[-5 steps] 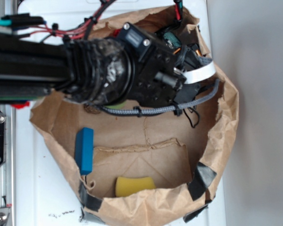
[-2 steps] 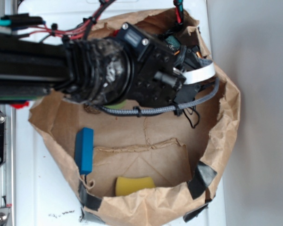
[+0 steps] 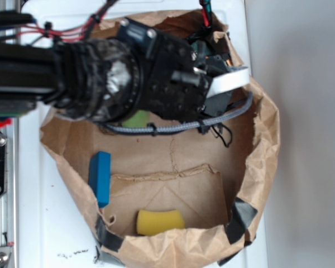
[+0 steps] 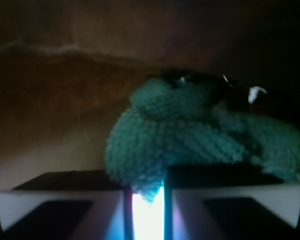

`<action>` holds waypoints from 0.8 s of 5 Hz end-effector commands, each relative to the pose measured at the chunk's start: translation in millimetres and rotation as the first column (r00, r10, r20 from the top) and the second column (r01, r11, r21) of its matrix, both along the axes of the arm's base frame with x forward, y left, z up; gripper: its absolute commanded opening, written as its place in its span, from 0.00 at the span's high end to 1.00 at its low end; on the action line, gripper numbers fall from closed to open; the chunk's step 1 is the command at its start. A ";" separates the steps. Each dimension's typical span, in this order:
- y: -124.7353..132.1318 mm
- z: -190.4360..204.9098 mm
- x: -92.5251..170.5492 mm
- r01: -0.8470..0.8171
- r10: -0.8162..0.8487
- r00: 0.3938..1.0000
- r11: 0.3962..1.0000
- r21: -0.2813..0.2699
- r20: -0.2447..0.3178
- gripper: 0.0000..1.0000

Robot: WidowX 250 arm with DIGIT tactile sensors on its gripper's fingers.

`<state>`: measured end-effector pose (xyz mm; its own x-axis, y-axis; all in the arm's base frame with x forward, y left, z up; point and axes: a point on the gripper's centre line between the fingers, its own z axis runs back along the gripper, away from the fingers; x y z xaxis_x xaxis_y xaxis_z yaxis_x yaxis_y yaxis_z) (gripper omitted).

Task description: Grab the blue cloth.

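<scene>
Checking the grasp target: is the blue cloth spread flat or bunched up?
Bunched up. In the wrist view the blue cloth sits in a rumpled heap with folds, just beyond the gripper.

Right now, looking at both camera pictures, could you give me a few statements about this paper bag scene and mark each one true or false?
1. The hand is pinching a fold of the soft teal-blue terry cloth. True.
2. The rigid bright blue rectangular block lies outside the crumpled brown paper bag. False: it leans inside, by the bag's left wall.
3. The yellow sponge-like piece lies near the bag's bottom edge in the exterior view. True.
4. The robot's arm hangs over the yellow piece. False: it is at the upper part of the bag, away from it.
</scene>
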<state>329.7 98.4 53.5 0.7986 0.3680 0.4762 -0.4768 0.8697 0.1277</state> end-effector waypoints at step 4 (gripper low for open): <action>-26.6 106.0 -41.7 0.235 -0.262 0.961 0.941 -0.243 -0.085 1.00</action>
<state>286.9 55.4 141.7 0.9425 0.2189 0.2524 -0.2118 0.9757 -0.0552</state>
